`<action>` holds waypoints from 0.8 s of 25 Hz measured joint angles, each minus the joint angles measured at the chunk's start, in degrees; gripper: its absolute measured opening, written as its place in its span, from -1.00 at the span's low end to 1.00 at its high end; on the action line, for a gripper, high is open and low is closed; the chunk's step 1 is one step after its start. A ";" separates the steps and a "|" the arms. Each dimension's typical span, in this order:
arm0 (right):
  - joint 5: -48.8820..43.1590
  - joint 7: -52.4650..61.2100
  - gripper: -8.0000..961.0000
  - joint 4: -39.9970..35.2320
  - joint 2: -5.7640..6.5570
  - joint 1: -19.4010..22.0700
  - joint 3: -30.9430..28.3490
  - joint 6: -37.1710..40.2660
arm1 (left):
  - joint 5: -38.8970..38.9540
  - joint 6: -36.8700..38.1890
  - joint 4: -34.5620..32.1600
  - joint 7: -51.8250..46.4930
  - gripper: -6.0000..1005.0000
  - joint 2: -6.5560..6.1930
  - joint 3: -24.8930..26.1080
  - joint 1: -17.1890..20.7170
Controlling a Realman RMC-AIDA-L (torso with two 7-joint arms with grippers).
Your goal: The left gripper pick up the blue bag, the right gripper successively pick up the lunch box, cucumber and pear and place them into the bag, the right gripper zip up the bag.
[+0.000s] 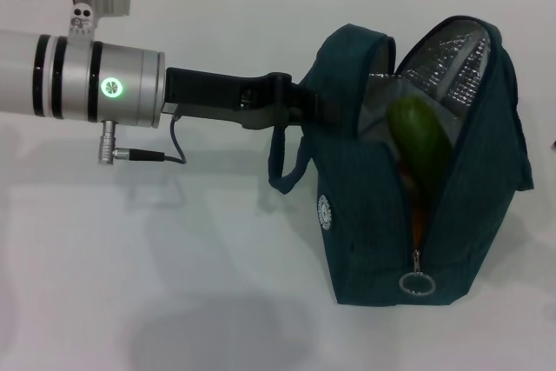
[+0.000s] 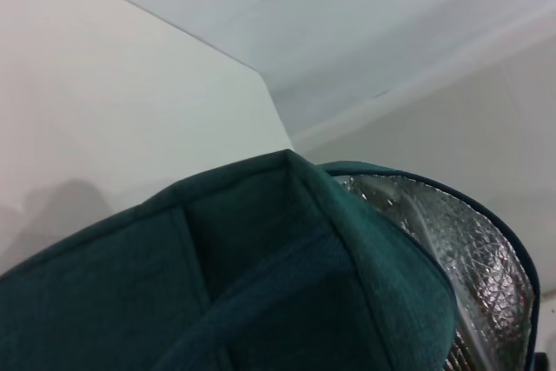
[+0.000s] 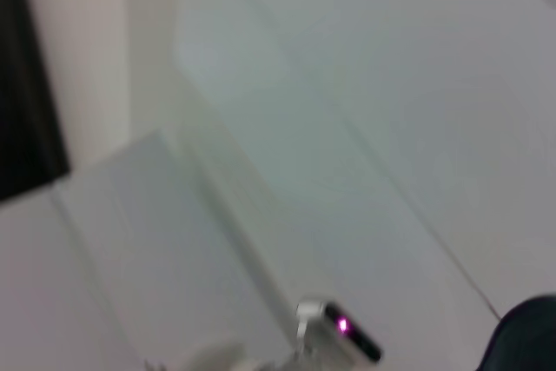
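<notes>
The blue bag (image 1: 373,223) stands upright on the white table, its zip open down the front and its silver lining (image 1: 447,58) showing. My left gripper (image 1: 300,103) reaches in from the left and is shut on the bag's upper left edge. The green cucumber (image 1: 419,141) stands on end inside the opening. Below it shows an orange sliver of the pear (image 1: 418,219). The lunch box is hidden. The left wrist view shows the bag's fabric (image 2: 261,275) and lining (image 2: 469,258) close up. My right gripper is out of view.
A silver ring zipper pull (image 1: 416,284) hangs at the bottom of the zip. One loop handle (image 1: 282,167) droops on the bag's left side. The white table (image 1: 130,258) spreads out in front. The right wrist view shows walls and a corner of the bag (image 3: 530,336).
</notes>
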State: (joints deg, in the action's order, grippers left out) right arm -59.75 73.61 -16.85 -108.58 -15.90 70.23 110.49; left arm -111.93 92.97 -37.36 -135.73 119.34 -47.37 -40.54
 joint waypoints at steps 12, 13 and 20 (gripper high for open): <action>-13.16 -31.64 0.74 0.40 -5.32 5.73 0.39 -3.77 | -0.09 -1.85 0.32 0.73 -0.90 -0.23 0.00 1.22; -13.81 -31.78 0.74 0.67 -5.56 5.93 0.49 -4.87 | -0.10 -1.85 0.32 0.76 -0.90 -0.23 0.00 1.24; -15.56 -32.18 0.74 3.65 -6.57 4.66 1.87 -11.52 | -0.13 -1.69 0.44 0.89 -0.90 -0.14 0.00 1.04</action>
State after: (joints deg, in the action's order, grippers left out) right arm -75.32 41.43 -13.20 -115.15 -11.24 72.11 98.97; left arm -112.06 91.29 -36.92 -134.84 119.20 -47.37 -39.50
